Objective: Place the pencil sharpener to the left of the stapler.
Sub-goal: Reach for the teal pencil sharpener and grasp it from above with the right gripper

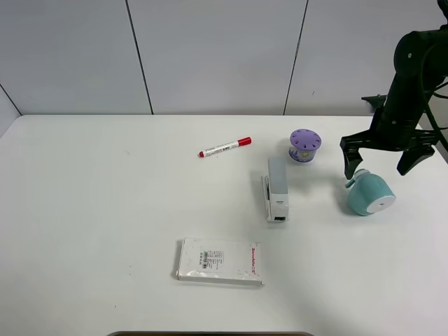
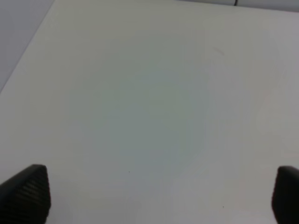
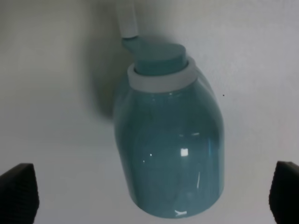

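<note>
Teal barrel-shaped plastic pencil sharpener (image 1: 369, 194) on its side, right gripper (image 1: 376, 171) spread wide over it.
Sharpener sits right of long light-grey stapler (image 1: 277, 189); left gripper (image 2: 157, 196) also spread.

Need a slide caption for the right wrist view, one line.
Open right gripper hovers over the teal pencil sharpener, which lies on its side on the white table, not yet grasped.
</note>
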Robot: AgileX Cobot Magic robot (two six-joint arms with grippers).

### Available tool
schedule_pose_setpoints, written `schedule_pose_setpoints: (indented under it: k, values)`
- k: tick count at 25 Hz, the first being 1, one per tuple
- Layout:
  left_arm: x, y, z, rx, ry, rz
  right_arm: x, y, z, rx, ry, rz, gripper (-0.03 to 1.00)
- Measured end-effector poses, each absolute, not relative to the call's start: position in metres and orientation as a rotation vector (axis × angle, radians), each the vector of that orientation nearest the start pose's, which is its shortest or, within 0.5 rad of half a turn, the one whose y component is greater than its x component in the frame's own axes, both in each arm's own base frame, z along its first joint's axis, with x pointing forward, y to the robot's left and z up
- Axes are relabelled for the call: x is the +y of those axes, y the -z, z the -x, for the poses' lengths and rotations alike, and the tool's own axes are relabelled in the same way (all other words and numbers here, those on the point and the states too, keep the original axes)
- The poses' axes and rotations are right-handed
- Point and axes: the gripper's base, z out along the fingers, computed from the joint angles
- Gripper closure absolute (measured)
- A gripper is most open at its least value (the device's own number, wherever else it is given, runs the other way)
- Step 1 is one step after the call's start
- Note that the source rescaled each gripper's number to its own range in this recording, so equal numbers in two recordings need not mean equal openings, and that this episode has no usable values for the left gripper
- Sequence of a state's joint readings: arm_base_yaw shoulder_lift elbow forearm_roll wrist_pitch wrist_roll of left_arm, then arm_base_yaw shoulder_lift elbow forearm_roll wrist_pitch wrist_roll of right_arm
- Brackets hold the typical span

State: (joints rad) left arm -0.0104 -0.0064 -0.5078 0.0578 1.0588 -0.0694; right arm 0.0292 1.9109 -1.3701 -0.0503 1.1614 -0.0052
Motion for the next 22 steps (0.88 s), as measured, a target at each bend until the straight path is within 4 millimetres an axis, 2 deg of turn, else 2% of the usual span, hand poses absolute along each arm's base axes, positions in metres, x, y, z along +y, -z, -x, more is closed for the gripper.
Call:
schedule_pose_setpoints:
  k: [8,14,22]
  values:
    - [0.005,-0.28,0.007,2.026,-0.019,0.063,-0.008,-0.176,-0.365,3.233,0.06,0.021,0.0]
    - [0.005,-0.28,0.007,2.026,-0.019,0.063,-0.005,-0.161,-0.369,3.257,0.007,0.022,0.01]
    - [0.005,-0.28,0.007,2.026,-0.019,0.063,-0.004,-0.152,-0.37,3.27,-0.004,0.021,0.01]
